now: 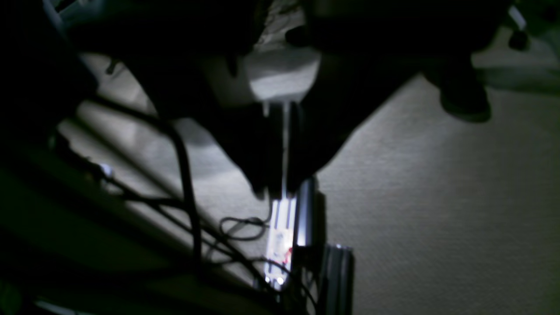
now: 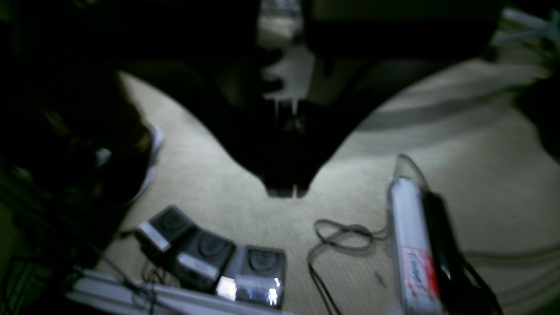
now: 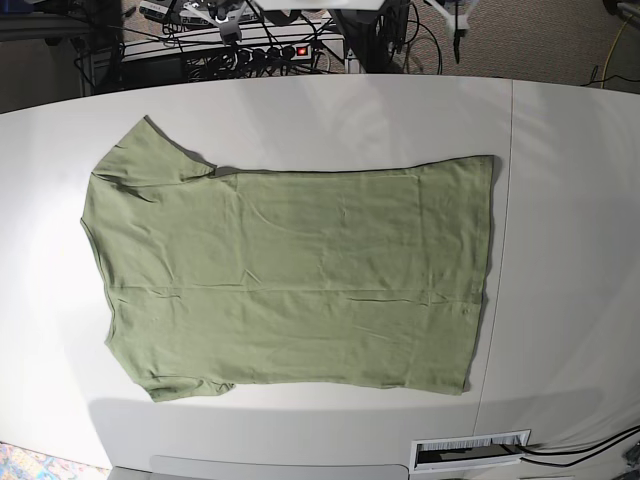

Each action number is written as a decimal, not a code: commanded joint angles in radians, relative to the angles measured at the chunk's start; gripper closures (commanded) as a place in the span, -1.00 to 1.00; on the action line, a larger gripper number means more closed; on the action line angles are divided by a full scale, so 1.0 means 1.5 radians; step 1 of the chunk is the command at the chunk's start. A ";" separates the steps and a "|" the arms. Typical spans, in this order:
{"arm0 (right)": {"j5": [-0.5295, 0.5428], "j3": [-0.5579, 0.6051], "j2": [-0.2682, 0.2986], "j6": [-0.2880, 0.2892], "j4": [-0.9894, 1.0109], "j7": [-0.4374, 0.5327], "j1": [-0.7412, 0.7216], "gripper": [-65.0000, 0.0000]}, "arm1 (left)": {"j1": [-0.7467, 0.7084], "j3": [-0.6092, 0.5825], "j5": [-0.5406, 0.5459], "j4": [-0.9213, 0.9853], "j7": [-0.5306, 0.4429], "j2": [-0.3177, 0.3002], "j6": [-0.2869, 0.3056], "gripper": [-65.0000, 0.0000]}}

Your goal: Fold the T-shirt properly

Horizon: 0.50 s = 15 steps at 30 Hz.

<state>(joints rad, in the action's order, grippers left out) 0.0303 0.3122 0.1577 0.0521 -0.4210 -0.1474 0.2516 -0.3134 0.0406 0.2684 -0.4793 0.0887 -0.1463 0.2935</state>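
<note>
The olive-green T-shirt (image 3: 290, 270) lies spread flat on the white table (image 3: 570, 200), shoulders and sleeves at the left, hem at the right. Parts of both arms show at the top edge of the base view. In the left wrist view my left gripper (image 1: 275, 190) is a dark shape hanging over carpeted floor, its fingers meeting at the tips with nothing between them. In the right wrist view my right gripper (image 2: 283, 190) looks the same, dark, shut and empty above the carpet. The shirt is not in either wrist view.
Both wrist views are dim and blurred. Foot pedals (image 2: 210, 258), a looped cable (image 2: 341, 234) and a white labelled strip (image 2: 411, 245) lie on the carpet. Cables and a power strip (image 3: 270, 50) sit behind the table. A slotted plate (image 3: 470, 450) is at its front edge.
</note>
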 commanded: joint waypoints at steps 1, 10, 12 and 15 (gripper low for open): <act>-0.001 0.021 0.012 0.003 -0.004 0.001 0.010 1.00 | -0.019 -0.001 0.007 -0.012 0.004 -0.010 0.021 1.00; -0.031 0.170 0.100 0.002 -0.150 -0.076 0.096 1.00 | -0.152 -0.062 0.033 -0.167 0.010 -0.090 0.042 1.00; -0.031 0.170 0.130 0.002 -0.210 -0.085 0.127 1.00 | -0.186 -0.068 0.033 -0.215 0.010 -0.105 0.042 1.00; -0.031 0.170 0.181 0.002 -0.308 -0.089 0.179 1.00 | -0.237 -0.069 0.030 -0.292 0.010 -0.125 0.043 1.00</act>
<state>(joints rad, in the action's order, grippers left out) -0.0185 0.5659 0.4225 0.0513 -0.8822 -0.2848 0.5121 -0.6544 -0.0650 0.3096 -0.9165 0.1104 -0.3225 0.3492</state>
